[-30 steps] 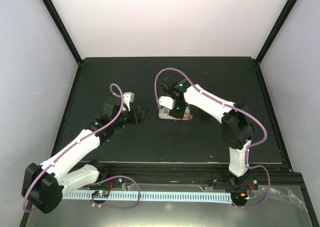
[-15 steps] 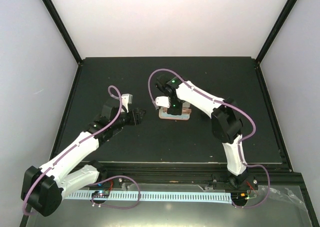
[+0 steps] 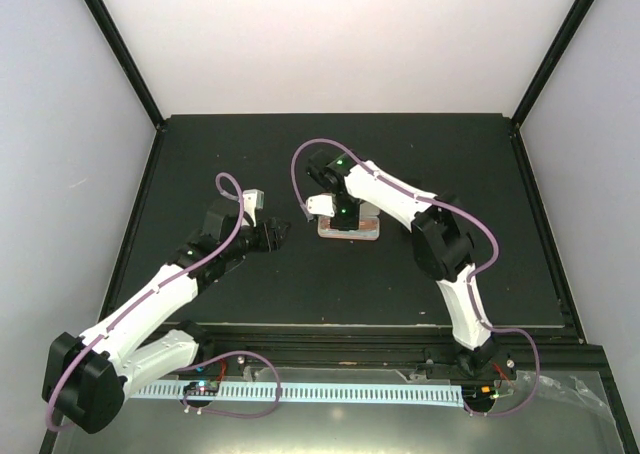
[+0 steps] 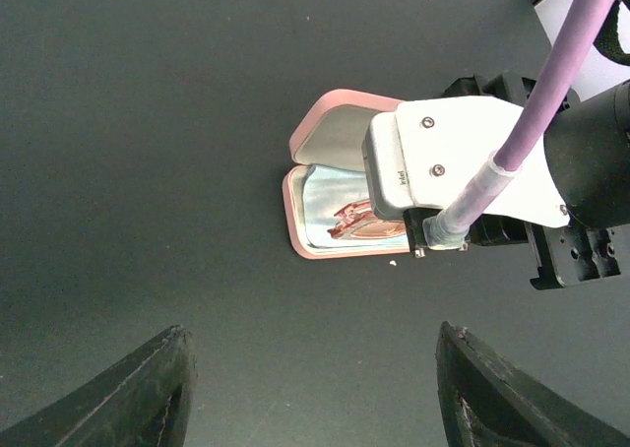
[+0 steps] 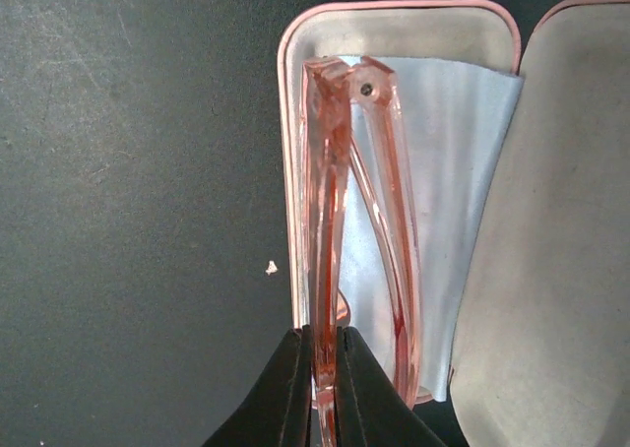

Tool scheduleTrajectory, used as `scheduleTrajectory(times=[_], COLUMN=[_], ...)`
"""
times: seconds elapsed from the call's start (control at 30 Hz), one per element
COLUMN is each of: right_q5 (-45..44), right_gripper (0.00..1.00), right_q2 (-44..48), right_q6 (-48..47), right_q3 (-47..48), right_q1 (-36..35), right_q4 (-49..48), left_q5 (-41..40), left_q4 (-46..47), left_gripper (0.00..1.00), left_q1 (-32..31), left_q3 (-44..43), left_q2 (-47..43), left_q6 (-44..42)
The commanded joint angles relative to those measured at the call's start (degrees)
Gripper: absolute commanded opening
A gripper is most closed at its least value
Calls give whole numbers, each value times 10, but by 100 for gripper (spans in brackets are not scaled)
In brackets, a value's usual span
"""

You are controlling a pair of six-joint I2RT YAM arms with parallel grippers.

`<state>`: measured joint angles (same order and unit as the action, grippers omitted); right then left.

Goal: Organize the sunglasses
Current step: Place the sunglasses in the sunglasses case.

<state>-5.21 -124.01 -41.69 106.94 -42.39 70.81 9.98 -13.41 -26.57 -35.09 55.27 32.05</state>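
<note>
Near the middle of the dark surface [image 3: 250, 154] lies a pink case [image 3: 352, 231], open, its lid [image 5: 551, 221] swung up beside the tray. Inside the tray is a light blue cloth [image 5: 453, 171] that covers most of the floor. Over that cloth, the red-pink sunglasses [image 5: 354, 201] are folded and stand on edge along the tray's length, close to the rim opposite the lid. Whether they touch the cloth cannot be told. The right end effector [image 5: 320, 344] is closed narrowly on one end of the frame, pinching it between both fingers [image 5: 290, 388]; the right arm reaches in from the right and bends down over the case. Left of the case and apart from it, the left end effector [image 4: 310, 368] hangs above bare surface with its jaws spread wide and nothing between them, pointing toward the case.
</note>
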Motion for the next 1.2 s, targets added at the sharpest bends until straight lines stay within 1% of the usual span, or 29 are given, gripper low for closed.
scheduleTrajectory(times=[0.0,0.33,0.53,0.6,0.8,1.0,1.17], right_q5=[5,19,43,53,59,46,32], right_gripper=[8,11,12,11,1,1,1], right_q2=[-20,-38,-54,-59,-55,-44,-55], right_q6=[-1,16,39,52,66,66,44], right_q3=[21,30,55,68,86,87,85], right_q1=[0,7,13,18,26,26,26], right_q4=[9,12,28,41,60,54,52], left_q5=[-12,-12,-11,-10,-9,-6,-4], left_q4=[-3,-6,-6,-6,-7,-6,-5], left_gripper=[67,67,67,67,67,67,67], left_q1=[7,10,11,11,12,12,12], left_q3=[-3,0,0,0,2,2,2], left_q2=[2,2,5,6,6,9,13], left_q6=[-9,-9,-9,-9,-9,-9,-9])
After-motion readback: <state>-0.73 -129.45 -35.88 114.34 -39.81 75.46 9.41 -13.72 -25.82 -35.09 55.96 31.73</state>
